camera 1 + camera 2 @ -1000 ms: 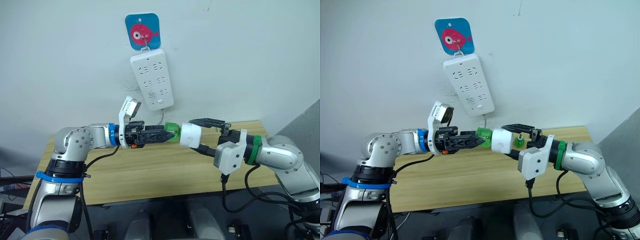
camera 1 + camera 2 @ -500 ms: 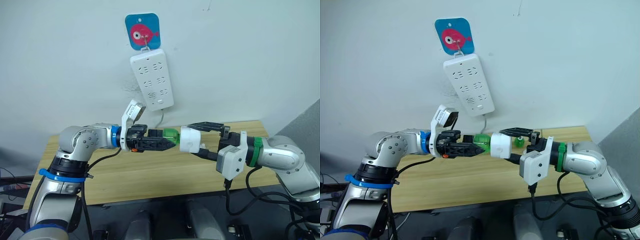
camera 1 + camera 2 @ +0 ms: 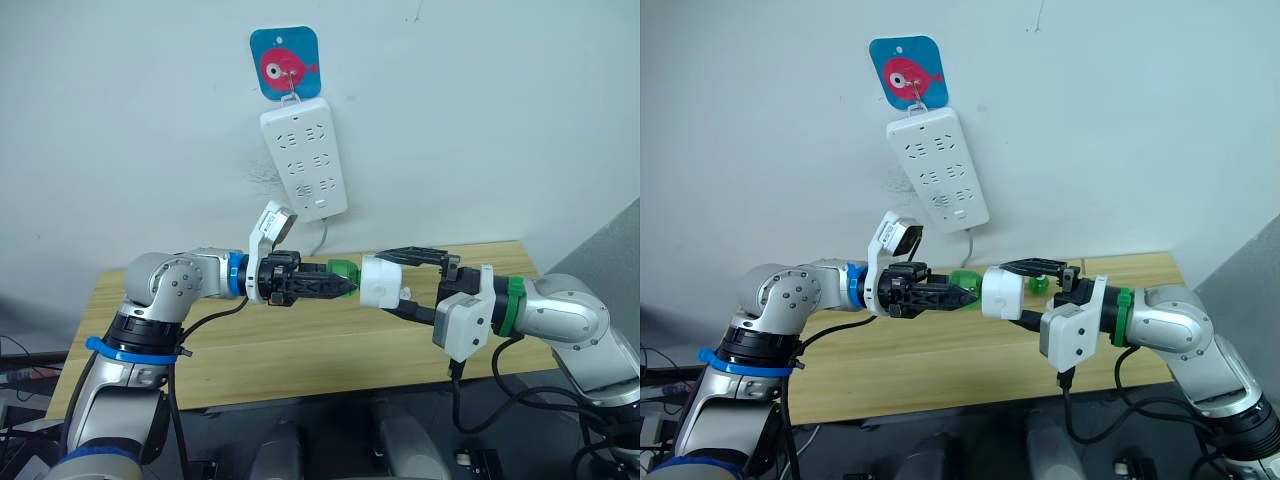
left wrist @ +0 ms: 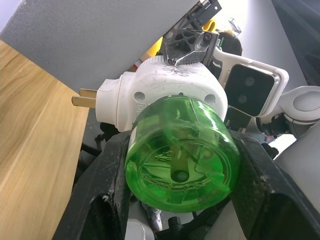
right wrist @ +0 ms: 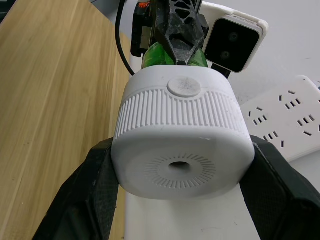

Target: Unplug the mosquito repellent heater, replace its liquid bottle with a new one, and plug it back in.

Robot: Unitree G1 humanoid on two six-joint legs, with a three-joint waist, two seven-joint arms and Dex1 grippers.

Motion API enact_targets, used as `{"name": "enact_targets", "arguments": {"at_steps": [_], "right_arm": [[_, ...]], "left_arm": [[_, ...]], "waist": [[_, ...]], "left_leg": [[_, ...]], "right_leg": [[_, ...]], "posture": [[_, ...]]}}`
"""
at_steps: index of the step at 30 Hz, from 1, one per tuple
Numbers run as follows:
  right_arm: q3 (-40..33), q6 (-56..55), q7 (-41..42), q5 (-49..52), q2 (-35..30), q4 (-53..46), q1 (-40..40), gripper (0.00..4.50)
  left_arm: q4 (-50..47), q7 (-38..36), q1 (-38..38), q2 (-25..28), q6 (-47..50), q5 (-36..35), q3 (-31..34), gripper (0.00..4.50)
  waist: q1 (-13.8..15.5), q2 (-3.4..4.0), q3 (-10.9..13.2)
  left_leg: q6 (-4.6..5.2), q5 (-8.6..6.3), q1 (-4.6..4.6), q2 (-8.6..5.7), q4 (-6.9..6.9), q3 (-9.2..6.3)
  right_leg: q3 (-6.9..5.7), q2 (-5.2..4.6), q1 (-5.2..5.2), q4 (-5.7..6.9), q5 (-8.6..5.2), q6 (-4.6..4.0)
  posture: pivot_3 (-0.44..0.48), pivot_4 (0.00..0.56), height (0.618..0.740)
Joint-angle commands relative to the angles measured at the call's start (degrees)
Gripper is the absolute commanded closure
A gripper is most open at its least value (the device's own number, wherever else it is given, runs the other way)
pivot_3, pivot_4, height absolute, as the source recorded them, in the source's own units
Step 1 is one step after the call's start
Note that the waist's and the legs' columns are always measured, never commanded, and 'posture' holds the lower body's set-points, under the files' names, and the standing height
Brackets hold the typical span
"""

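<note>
The white mosquito repellent heater [image 3: 381,280] is held in mid-air over the table, with my right gripper [image 3: 388,282] shut on it, one finger above and one below. Its two metal prongs [image 4: 84,98] stick out sideways. A green liquid bottle [image 3: 343,270] sits with its neck in the heater's socket, and my left gripper [image 3: 340,284] is closing on its body; the bottle's round base [image 4: 181,156] faces the left wrist camera. In the right wrist view the heater's vented top [image 5: 182,136] lies between my black fingers [image 5: 91,196].
A long white power strip [image 3: 303,160] hangs on the wall from a blue fish hook plate [image 3: 285,62], above and behind both grippers. The wooden table [image 3: 300,350] lies below. A small green object [image 3: 1040,284] stands on the table behind the right gripper.
My left wrist has turned and its arm has shifted slightly right, its gripper now closing on the green bottle at the heater. The right gripper with the heater has hardly moved.
</note>
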Motion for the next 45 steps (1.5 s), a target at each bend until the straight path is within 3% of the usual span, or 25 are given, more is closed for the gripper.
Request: {"name": "enact_targets", "arguments": {"at_steps": [1,3,5,8,13,16,20,25,29,33,45], "right_arm": [[-1.3,-0.2,0.5,3.1,-0.1,-3.0,0.2,1.53],[-1.6,0.5,0.4,4.1,0.1,-3.4,0.3,1.53],[-2.3,1.4,0.4,5.0,-0.1,-3.4,0.6,0.77],[-3.7,1.1,0.8,5.2,-1.3,-3.3,1.7,0.05],[-11.3,-0.9,5.4,8.1,-7.9,-0.7,11.5,0.00],[-17.6,7.6,7.3,12.9,-11.7,2.2,17.2,0.00],[-18.3,26.0,5.3,25.3,-11.5,0.7,9.0,0.97],[-11.7,42.2,3.5,34.7,-6.7,-0.2,-3.3,2.86],[-8.1,49.5,4.2,39.3,-3.6,-0.8,-7.9,4.43],[-5.8,53.9,5.6,43.0,-2.7,-3.4,-8.1,4.50],[-7.9,63.5,2.8,54.0,-1.3,-10.7,-5.1,4.50]], "left_arm": [[-0.9,-0.7,-0.7,-0.1,0.0,-0.5,1.2,2.25],[-1.1,-0.9,-0.5,-0.1,0.3,-0.8,1.1,2.25],[-1.4,-1.0,-0.2,0.0,0.9,-1.2,1.2,2.25],[-1.9,-1.0,0.3,0.0,1.4,-1.6,1.4,2.25],[-1.9,-0.5,1.2,-0.2,2.4,-2.3,2.1,2.25],[-2.0,-1.8,1.3,0.1,4.0,-3.4,1.9,2.25],[-2.9,-3.2,1.1,0.5,6.0,-4.6,1.2,2.25],[-2.4,-1.7,-0.1,-1.3,9.1,-7.3,2.3,2.25],[-2.2,-0.2,-0.5,-2.2,10.8,-8.7,3.4,2.25],[-2.5,1.4,-0.1,-2.6,12.4,-10.4,4.9,2.25],[-1.0,8.6,0.7,-5.9,14.4,-14.1,9.1,2.25]], "waist": [[0.0,0.00,0.0],[0.0,0.00,0.0],[0.0,0.00,0.0],[0.0,0.00,0.0],[0.4,0.00,0.0],[0.4,-0.01,0.0],[-1.2,0.03,0.0],[-2.1,0.09,-0.1],[-2.0,0.10,-0.1],[-1.4,0.10,-0.1],[-1.3,0.10,-0.1]], "left_leg": [[0.00,0.00,0.00,0.00,0.00,0.01],[0.00,0.00,0.00,0.00,0.00,0.00],[0.00,0.00,0.00,0.00,0.00,0.00],[0.00,0.00,0.00,0.00,0.00,0.00],[0.00,0.00,-0.02,-0.02,0.00,0.01],[0.02,-0.01,0.01,-0.06,0.02,0.06],[0.02,-0.01,0.19,0.02,0.04,0.19],[0.03,-0.01,0.21,0.17,-0.02,0.08],[0.03,-0.01,0.02,0.12,-0.02,-0.06],[0.03,-0.01,0.02,0.03,-0.01,-0.19],[0.02,-0.01,0.04,0.04,0.00,-0.20]], "right_leg": [[0.00,0.00,0.00,0.00,0.00,0.00],[0.00,0.00,0.00,0.00,0.00,0.00],[0.00,0.00,0.00,0.00,0.00,0.00],[0.00,0.00,0.00,0.00,0.00,0.00],[0.00,-0.01,0.01,-0.02,0.00,0.00],[-0.04,-0.02,0.14,-0.07,0.00,0.01],[0.20,0.06,0.19,-0.01,-0.01,0.01],[0.01,0.24,0.22,0.03,-0.04,-0.06],[-0.02,0.17,0.14,0.00,-0.05,-0.07],[-0.09,0.03,0.13,-0.03,-0.05,-0.07],[-0.11,0.00,0.13,-0.01,-0.05,-0.06]], "posture": [[-0.216,0.163,0.740],[-0.217,0.163,0.740],[-0.219,0.163,0.740],[-0.218,0.163,0.740],[-0.217,0.163,0.740],[-0.229,0.161,0.740],[-0.240,0.158,0.740],[-0.242,0.158,0.740],[-0.229,0.161,0.740],[-0.219,0.162,0.740],[-0.209,0.165,0.740]]}}
